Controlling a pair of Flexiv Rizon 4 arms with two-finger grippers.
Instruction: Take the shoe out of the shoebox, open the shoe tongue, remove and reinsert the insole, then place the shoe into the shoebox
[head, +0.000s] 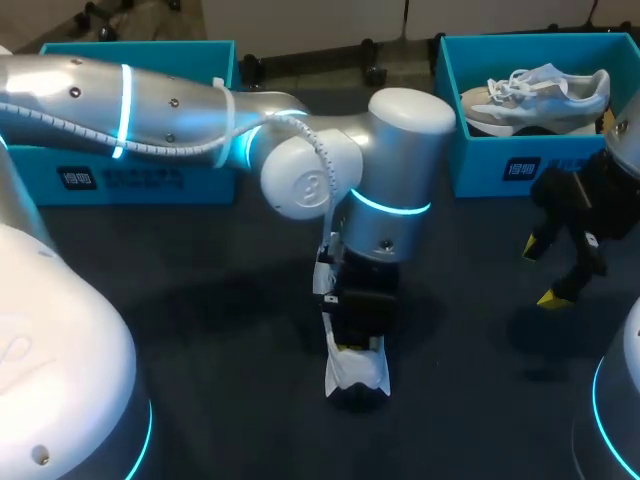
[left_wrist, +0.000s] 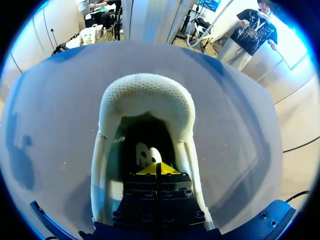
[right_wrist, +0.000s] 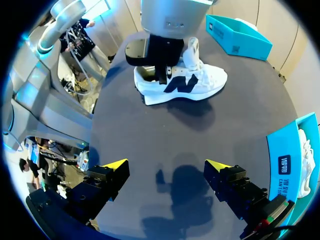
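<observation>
Teal shoebox (head: 200, 180) stands well behind our left gripper (left_wrist: 156, 169), whose yellow tips are pressed together down inside the white sneaker (left_wrist: 145, 100) on the table. A dark insole with a pale logo (left_wrist: 146, 152) shows just ahead of the tips; we cannot tell whether they pinch it. We judge that a slow, straight pull would keep the sneaker from dragging. Our right gripper (right_wrist: 170, 167) hangs spread wide and empty, with the sneaker well ahead.

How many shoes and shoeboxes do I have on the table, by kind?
Shoes: 2 (loose shoe, boxed shoe)
Shoeboxes: 2 (left shoebox, right shoebox)
Total: 4
</observation>
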